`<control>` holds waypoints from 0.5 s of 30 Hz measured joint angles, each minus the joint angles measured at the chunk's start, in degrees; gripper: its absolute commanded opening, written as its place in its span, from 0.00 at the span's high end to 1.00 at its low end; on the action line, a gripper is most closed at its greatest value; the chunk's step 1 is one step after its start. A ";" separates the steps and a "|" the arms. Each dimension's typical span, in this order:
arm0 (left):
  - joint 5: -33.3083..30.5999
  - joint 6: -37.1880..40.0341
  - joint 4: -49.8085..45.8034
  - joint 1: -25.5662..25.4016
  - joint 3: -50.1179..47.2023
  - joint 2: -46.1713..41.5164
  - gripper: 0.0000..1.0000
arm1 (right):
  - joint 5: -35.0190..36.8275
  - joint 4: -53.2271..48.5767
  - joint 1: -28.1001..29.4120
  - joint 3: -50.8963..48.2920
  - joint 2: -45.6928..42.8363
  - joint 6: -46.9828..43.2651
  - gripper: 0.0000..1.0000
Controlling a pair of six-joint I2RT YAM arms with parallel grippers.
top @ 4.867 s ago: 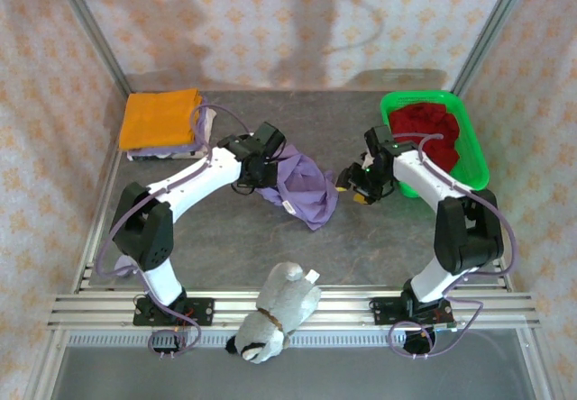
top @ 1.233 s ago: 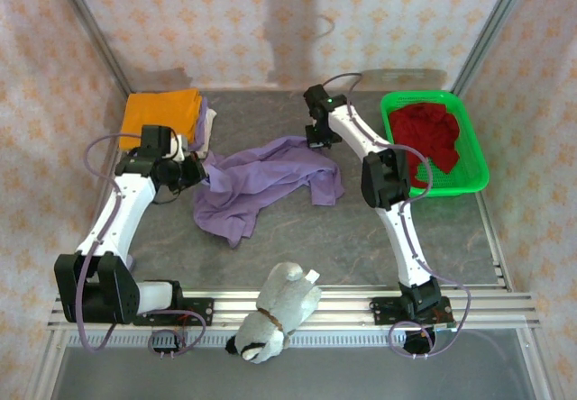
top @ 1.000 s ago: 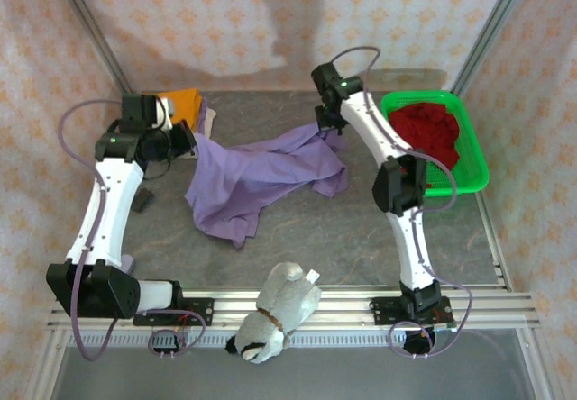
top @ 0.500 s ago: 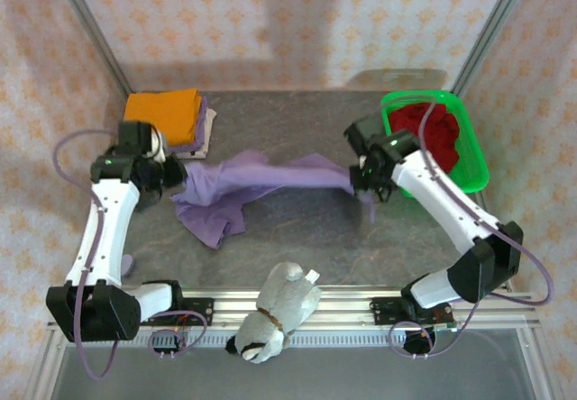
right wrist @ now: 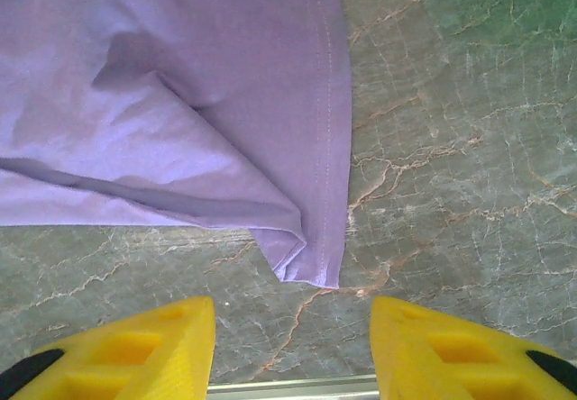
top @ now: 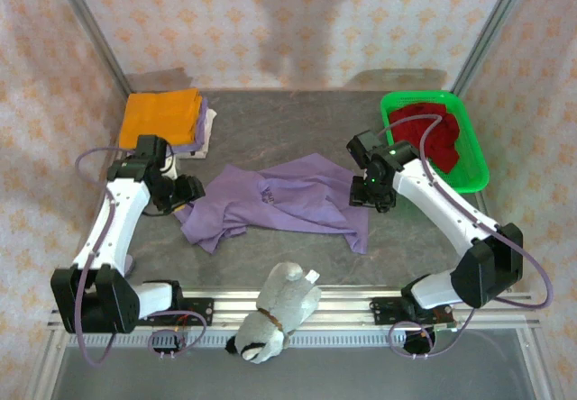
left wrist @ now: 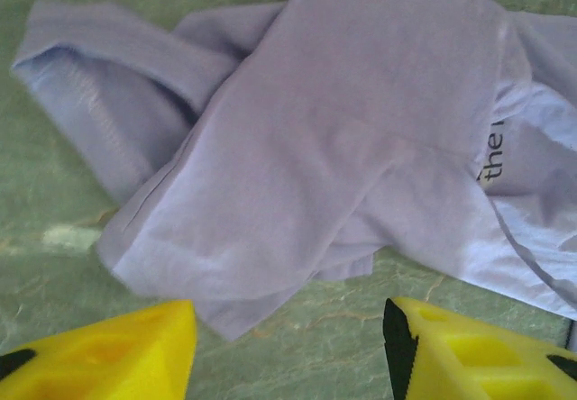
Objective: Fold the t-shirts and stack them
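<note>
**Lavender t-shirt (top: 297, 204) spread mid-desk, not yet folded**

It lies roughly flat on the desk (top: 288, 134) with its lettering partly showing, the left side bunched and a right corner doubled under. The left pincer (left wrist: 290, 317) and right pincer (right wrist: 293, 308) hang at its two ends, both parted and holding nothing. The orange t-shirt (top: 160, 116) sits folded far left; the dark red t-shirt (top: 433, 134) waits in the green basket (top: 485, 173). This looks like the spreading step. The next move calls for regripping the edges to pull the creases out.

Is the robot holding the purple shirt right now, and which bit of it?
Nothing is held. The left gripper and right gripper are both open; the purple shirt lies on the table.
</note>
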 measured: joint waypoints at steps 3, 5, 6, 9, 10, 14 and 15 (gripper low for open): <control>-0.44 0.22 2.14 -2.82 3.32 6.03 0.43 | -0.72 1.09 -1.29 -0.81 0.61 0.59 0.52; -0.48 0.52 2.99 -3.26 6.49 10.91 0.43 | -1.16 1.40 -1.97 -1.27 0.61 0.81 0.52; -0.52 0.70 3.52 -3.26 8.61 13.81 0.44 | -1.40 1.46 -2.29 -1.42 0.61 0.81 0.52; -0.96 1.33 6.27 -3.26 14.23 21.64 0.50 | -1.57 1.49 -2.78 -1.46 0.55 0.81 0.52; -1.11 1.53 7.02 -3.34 15.89 24.00 0.55 | -1.73 1.46 -2.99 -1.49 0.46 0.81 0.52; -2.49 2.91 7.96 -4.63 22.84 32.87 0.59 | -1.81 1.44 -3.50 -1.73 -0.63 0.81 0.52; -2.99 3.28 7.87 -5.20 25.03 35.39 0.60 | -1.81 1.40 -3.61 -1.73 -1.07 0.81 0.52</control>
